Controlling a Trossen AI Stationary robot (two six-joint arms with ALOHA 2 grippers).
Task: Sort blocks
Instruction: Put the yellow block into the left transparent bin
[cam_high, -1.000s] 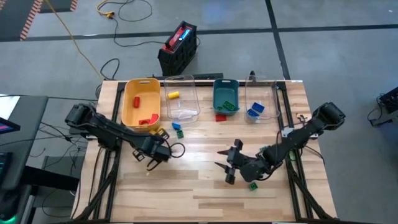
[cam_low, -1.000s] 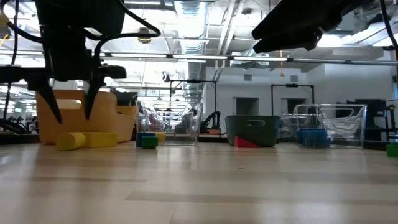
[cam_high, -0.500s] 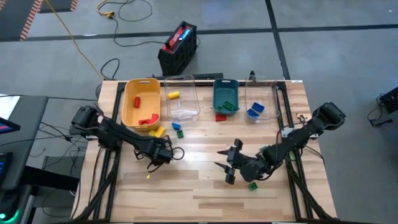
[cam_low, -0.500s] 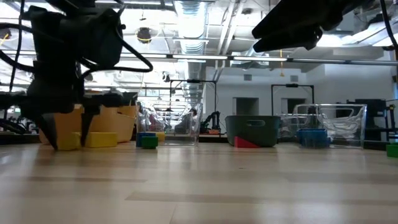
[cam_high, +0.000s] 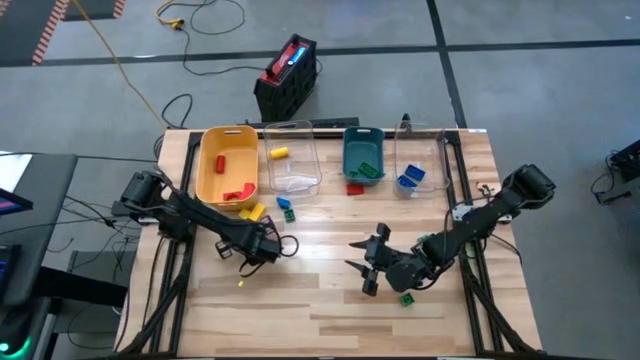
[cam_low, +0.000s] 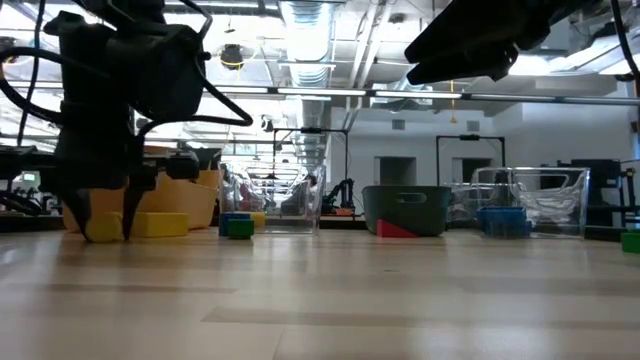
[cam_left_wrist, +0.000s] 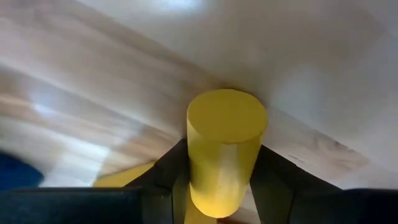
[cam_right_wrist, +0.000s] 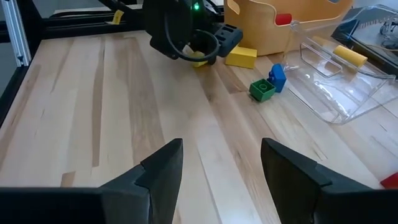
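My left gripper (cam_low: 104, 232) points down at the table near the yellow bin (cam_high: 224, 165). Its fingers grip a yellow cylinder block (cam_left_wrist: 224, 149) that lies on its side on the wood. In the high view the gripper (cam_high: 252, 256) hides this block. My right gripper (cam_high: 372, 264) hangs open above the table's near middle, next to a green block (cam_high: 407, 298) and touching nothing. A yellow brick (cam_high: 252, 211), a green block (cam_right_wrist: 262, 90) and a blue block (cam_right_wrist: 277, 77) lie in front of the bins. My left gripper comes at the yellow cylinder from above, pointing down, with one finger (cam_left_wrist: 168, 171) on each side of its round wall (cam_left_wrist: 205, 168), across its length. The block lies on the table. The fingers grip it.
Four bins stand along the far edge: a yellow one with red blocks, a clear one (cam_high: 291, 170) with a yellow block, a teal one (cam_high: 362, 155) with a green block, and a clear one (cam_high: 418, 165) with blue blocks. A red block (cam_high: 354, 188) lies before the teal bin.
My left gripper has come down from above the table until its fingertips reach the wood, and now grips the yellow cylinder. The cylinder and the other blocks have stayed where they were.
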